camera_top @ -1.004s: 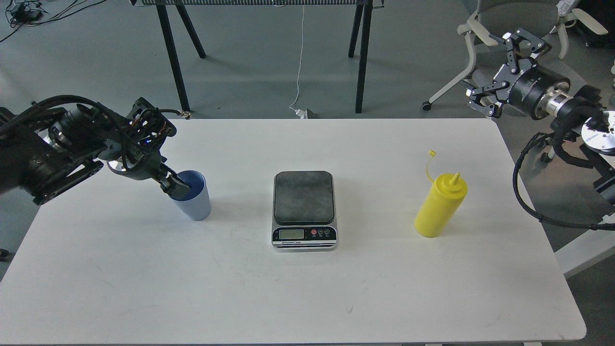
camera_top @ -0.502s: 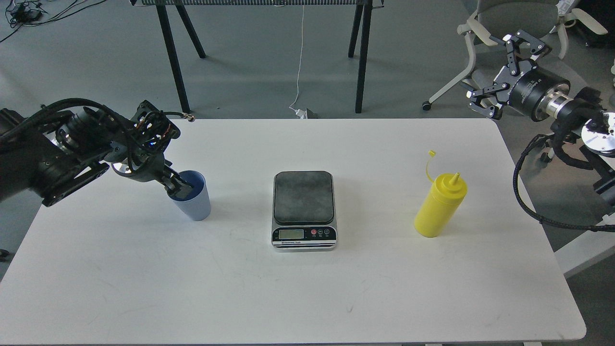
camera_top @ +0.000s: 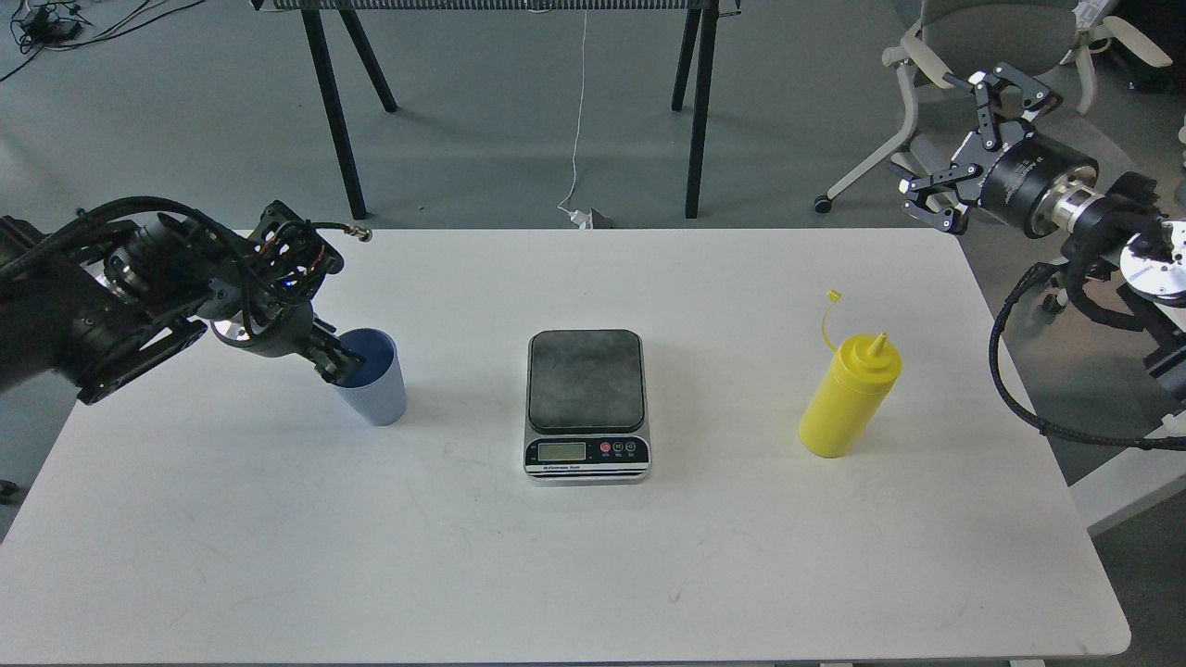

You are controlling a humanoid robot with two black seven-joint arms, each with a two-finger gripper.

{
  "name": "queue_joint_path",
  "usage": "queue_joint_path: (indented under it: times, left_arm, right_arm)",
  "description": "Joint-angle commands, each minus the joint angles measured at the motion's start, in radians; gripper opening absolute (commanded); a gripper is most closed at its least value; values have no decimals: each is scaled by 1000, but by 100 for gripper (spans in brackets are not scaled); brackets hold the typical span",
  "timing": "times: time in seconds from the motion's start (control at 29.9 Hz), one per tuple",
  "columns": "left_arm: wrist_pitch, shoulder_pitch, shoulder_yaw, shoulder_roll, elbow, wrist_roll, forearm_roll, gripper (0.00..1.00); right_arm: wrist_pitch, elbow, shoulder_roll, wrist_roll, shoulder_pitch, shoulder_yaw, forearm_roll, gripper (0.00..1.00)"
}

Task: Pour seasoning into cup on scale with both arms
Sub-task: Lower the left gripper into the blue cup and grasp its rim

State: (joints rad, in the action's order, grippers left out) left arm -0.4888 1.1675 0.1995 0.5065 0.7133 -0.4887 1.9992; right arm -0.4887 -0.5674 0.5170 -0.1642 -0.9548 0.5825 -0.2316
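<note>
1. Left gripper (camera_top: 338, 359) sits at the near-left rim of the cup (camera_top: 373, 389), one finger dipped inside the mouth; whether the jaws have closed on the wall, I cannot tell.
2. Change over the last second: the left wrist has dropped slightly, and the jaws have partly closed. The cup has not shifted.
3. Cup stands upright on the table (camera_top: 278, 519), well left of the scale (camera_top: 586, 405), whose plate is bare.
4. Right gripper (camera_top: 964, 139) hangs spread wide above the table's far-right corner, barely moved, well apart from the seasoning (camera_top: 848, 398).
5. Seasoning stands upright right of the scale, cap off and tethered.
6. Judgement: task is at its first step; the cup is not yet lifted to the scale, and the rim grip looks unsettled.
</note>
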Motion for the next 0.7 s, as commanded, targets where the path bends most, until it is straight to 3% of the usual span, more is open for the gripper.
queue_joint_path:
  times: [0.0,0.37,0.67]
  left_arm:
    - [0,0,0,-2,0,0,0,45]
    - [0,-2,-2,1,6,0,0,11]
    - [0,-3,1,4,12,0,-11,2]
  right_arm:
    - [0,1,0,0,1,0,0,99]
    - [0,1,1,0,1,3,0,99]
    - [0,1,1,0,5,3,0,99]
